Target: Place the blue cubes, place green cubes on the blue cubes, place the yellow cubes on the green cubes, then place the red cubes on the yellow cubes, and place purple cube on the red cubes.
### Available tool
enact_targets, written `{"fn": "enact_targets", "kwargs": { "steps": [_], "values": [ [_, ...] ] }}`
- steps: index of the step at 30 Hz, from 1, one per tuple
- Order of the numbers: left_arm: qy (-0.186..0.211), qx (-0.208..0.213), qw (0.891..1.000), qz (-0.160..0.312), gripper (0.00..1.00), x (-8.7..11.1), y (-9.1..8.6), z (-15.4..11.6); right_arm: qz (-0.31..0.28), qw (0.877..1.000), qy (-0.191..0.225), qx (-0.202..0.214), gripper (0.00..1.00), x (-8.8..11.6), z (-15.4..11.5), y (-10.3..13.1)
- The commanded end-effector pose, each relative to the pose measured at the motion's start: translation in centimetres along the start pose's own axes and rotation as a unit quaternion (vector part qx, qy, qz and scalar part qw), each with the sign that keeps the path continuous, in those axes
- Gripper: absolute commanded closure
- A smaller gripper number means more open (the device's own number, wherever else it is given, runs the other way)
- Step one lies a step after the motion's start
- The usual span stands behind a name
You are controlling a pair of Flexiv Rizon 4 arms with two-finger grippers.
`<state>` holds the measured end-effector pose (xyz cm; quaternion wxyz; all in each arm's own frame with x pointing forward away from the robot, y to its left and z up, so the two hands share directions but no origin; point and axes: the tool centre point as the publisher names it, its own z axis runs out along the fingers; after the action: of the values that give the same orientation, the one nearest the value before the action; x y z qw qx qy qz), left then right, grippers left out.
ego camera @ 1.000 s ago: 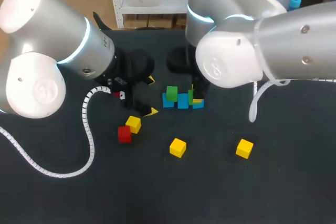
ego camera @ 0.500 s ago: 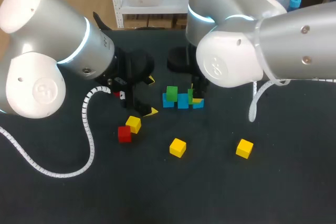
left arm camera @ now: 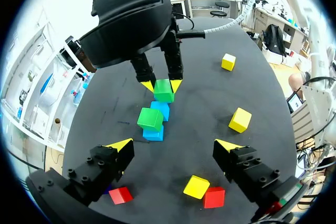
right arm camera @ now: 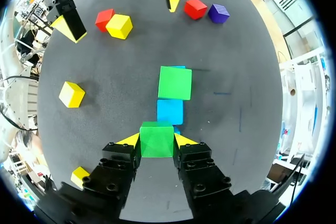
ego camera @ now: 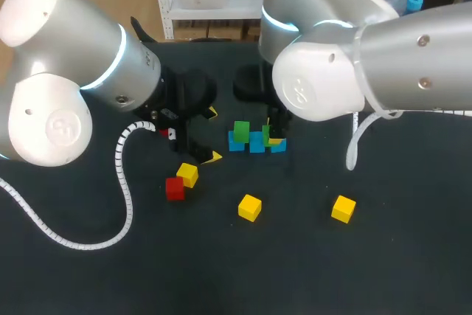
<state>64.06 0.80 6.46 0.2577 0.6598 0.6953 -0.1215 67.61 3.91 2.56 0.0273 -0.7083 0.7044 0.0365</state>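
Blue cubes [ego camera: 257, 142] stand in a short row near the middle of the desk [ego camera: 310, 271], the row's long axis parallel to the far edge. One green cube [ego camera: 241, 130] sits flat on the left-end blue one. A second green cube [right arm camera: 156, 137] is clamped between the yellow tips of the right gripper [right arm camera: 156, 141] over the row's right end; whether it touches the blue beneath I cannot tell. From the right wrist, the row runs straight ahead of the fingers.

Only the right wrist view shows the purple cube [right arm camera: 218, 12] clearly, just beside a red cube [right arm camera: 195, 8]; the left arm covers it in the head view.

The left gripper [left arm camera: 173, 148] stands wide apart, holding nothing. Beside it, another red cube [ego camera: 175, 188] touches a yellow cube [ego camera: 187, 175]. Two more yellow cubes [ego camera: 250, 206] lie toward the near edge. All are matte, sharp-edged blocks.
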Motion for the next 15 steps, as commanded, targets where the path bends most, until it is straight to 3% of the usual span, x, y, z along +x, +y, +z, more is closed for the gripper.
{"fn": "enact_targets", "kwargs": {
  "steps": [1, 15],
  "values": [
    [-0.003, 0.001, 1.0, 0.001, 0.0, 0.18, 0.01, -0.04, -0.001, 1.0, -0.001, -0.003, 1.0, -0.14, 0.09, -0.29],
    [-0.003, 0.001, 1.0, 0.001, 0.0, 0.18, 0.01, -0.04, -0.001, 1.0, -0.002, -0.004, 1.0, -0.14, 0.21, -0.65]
  ]
}}
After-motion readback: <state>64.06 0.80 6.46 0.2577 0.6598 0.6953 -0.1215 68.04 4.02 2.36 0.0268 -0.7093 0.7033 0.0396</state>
